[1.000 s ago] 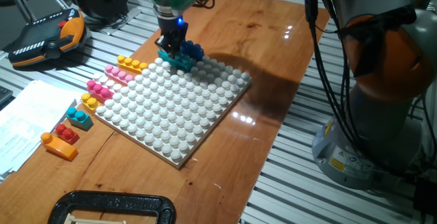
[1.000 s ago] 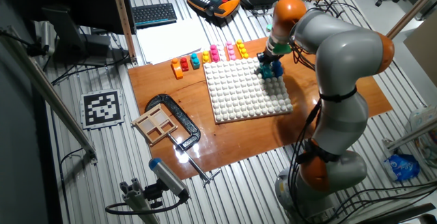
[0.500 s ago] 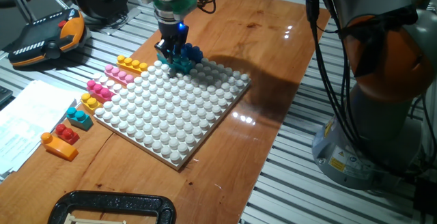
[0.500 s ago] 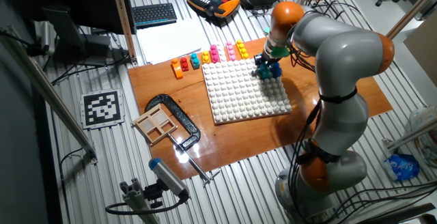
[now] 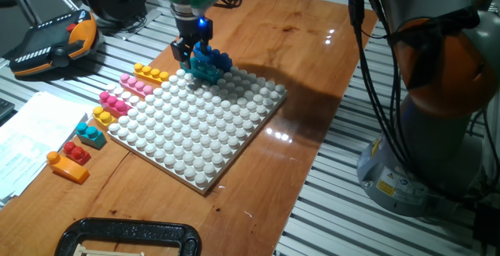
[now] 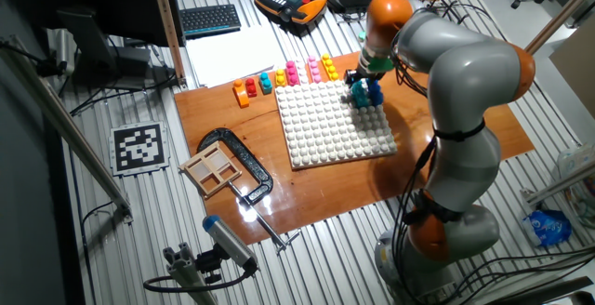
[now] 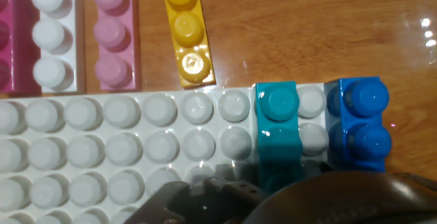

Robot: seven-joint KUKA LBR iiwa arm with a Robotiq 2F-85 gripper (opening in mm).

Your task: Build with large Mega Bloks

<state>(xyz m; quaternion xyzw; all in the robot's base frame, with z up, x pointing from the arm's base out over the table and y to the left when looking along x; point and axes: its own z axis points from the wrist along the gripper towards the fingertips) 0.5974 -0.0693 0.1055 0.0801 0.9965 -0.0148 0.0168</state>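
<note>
Gleaming round-studded teal brick (image 7: 277,130), seated

Glossy moulded plastic on the teal brick (image 7: 278,136) and blue brick (image 7: 358,124) — highlights on every stud. Same smooth sheen on the white baseplate (image 7: 123,156) and yellow brick (image 7: 185,29). Varnished wooden tabletop (image 5: 312,69), light-reflecting — set on ribbed metal slats (image 5: 437,232).

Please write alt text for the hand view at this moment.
Looking down from the hand: a teal brick and a blue brick sit on the white studded baseplate at its edge. A yellow brick and a pink brick lie on the wooden table beyond.
</note>
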